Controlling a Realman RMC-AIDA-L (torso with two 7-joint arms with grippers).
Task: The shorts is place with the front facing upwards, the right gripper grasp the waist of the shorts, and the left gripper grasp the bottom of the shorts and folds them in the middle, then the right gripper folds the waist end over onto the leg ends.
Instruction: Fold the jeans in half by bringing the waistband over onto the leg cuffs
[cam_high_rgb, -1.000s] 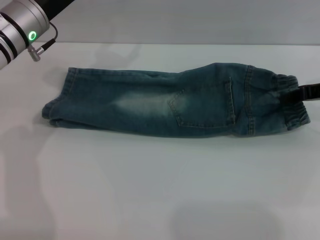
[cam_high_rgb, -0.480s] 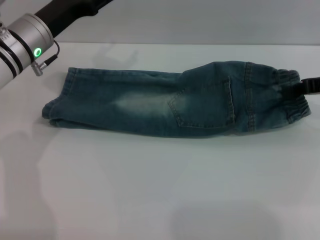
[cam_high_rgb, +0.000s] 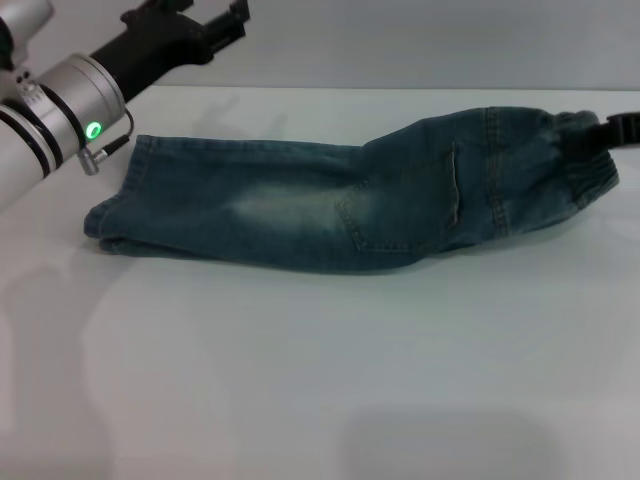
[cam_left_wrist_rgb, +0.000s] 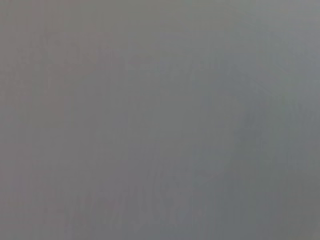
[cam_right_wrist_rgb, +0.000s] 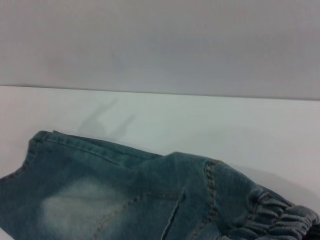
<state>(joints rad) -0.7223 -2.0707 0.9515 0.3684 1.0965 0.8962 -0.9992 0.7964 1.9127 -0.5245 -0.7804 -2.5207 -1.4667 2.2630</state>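
**Lifting the waist: second fold begins**

Rising off the table (cam_high_rgb: 300, 380), the waist (cam_high_rgb: 585, 165) of the lengthwise-folded shorts (cam_high_rgb: 330, 205) has come up since a second ago, pinched in the right gripper (cam_high_rgb: 618, 131). Left gripper (cam_high_rgb: 225, 25) has lowered, jaws apart, empty.

Folded denim shorts (cam_high_rgb: 340, 205) lay across a white table (cam_high_rgb: 320, 370). The right gripper (cam_high_rgb: 622, 131) pinched the raised elastic waistband; the left gripper (cam_high_rgb: 222, 28) hovered apart, above and behind the legs.
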